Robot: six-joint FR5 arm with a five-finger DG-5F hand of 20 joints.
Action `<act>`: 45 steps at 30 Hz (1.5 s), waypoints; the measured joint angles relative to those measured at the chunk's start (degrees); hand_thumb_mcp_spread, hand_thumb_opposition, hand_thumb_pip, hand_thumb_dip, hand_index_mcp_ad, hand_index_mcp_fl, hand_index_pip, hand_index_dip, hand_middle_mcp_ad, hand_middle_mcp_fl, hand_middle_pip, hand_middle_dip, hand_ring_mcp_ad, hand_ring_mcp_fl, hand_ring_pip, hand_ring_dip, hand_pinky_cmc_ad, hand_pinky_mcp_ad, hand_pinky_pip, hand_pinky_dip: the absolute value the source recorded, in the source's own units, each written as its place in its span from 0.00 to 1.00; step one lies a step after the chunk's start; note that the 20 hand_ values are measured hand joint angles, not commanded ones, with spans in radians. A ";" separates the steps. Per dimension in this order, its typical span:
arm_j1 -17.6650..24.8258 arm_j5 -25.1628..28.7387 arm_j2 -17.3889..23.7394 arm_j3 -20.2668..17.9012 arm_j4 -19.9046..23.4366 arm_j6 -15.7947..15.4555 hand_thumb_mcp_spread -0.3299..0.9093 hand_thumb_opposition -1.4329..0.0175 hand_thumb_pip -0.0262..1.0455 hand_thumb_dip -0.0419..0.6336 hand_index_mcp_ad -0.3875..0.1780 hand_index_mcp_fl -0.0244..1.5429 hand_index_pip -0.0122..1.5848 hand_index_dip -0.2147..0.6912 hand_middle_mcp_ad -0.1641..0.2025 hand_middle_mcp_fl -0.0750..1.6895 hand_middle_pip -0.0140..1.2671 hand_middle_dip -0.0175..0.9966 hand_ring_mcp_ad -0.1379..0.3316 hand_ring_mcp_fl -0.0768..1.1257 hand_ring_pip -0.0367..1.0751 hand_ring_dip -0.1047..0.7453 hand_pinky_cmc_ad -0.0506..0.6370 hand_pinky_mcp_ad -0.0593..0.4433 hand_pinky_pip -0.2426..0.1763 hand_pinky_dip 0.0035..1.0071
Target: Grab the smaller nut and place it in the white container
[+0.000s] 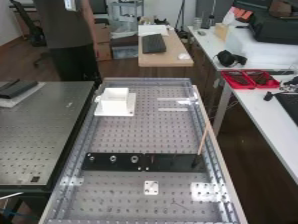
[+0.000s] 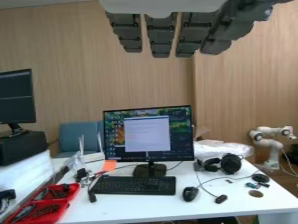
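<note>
In the high view the smaller nut (image 1: 92, 158) stands on the flat black bar (image 1: 123, 160), with the larger nut (image 1: 113, 158) and the bearing (image 1: 134, 159) beside it in a row. The white container (image 1: 115, 102) stands on a white base near the far left of the perforated bench. The hand (image 2: 161, 35) hangs from the top edge of the wrist view, its dark grey fingers straight and open, with nothing held; it is away from the bench parts.
In the high view a thin wooden stick (image 1: 202, 141) rises slanting from the bar's right part. A small white plate (image 1: 151, 188) lies nearer on the bench. The wrist view has a monitor (image 2: 148, 134) and a keyboard (image 2: 133, 185) on a white desk.
</note>
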 joint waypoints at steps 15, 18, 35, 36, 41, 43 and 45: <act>0.19 1.30 0.06 -0.83 0.44 0.90 0.42 0.55 0.40 0.06 0.60 0.03 0.03 0.43 0.60 0.04 0.10 0.16 0.64 0.07 0.08 0.17 0.63 0.74 0.41 0.08; 0.31 1.44 -0.07 -0.85 0.43 1.04 0.42 0.52 0.40 0.06 0.60 0.03 0.04 0.45 0.61 0.04 0.11 0.17 0.67 0.06 0.10 0.19 0.70 0.78 0.37 0.10; 0.34 2.52 1.29 -7.36 4.98 0.31 0.42 0.48 0.47 0.07 0.60 0.03 0.04 0.47 0.65 0.04 0.12 0.19 0.72 0.06 0.10 0.21 0.80 0.84 0.32 0.13; 0.19 2.37 1.49 -8.13 5.53 0.24 0.42 0.48 0.47 0.06 0.60 0.03 0.04 0.47 0.65 0.04 0.12 0.19 0.72 0.06 0.10 0.21 0.80 0.84 0.32 0.13; -0.76 1.18 2.47 -11.30 7.32 -0.39 0.41 0.48 0.48 0.07 0.60 0.03 0.04 0.47 0.65 0.04 0.12 0.19 0.73 0.06 0.11 0.21 0.79 0.84 0.32 0.15; -1.39 0.35 2.92 -12.68 7.92 -0.86 0.41 0.48 0.52 0.07 0.60 0.03 0.04 0.47 0.65 0.04 0.12 0.19 0.73 0.06 0.11 0.21 0.79 0.84 0.32 0.15; -2.04 -0.42 3.26 -13.74 8.29 -1.15 0.41 0.48 0.52 0.07 0.60 0.03 0.04 0.46 0.65 0.04 0.12 0.19 0.73 0.06 0.11 0.21 0.79 0.84 0.32 0.15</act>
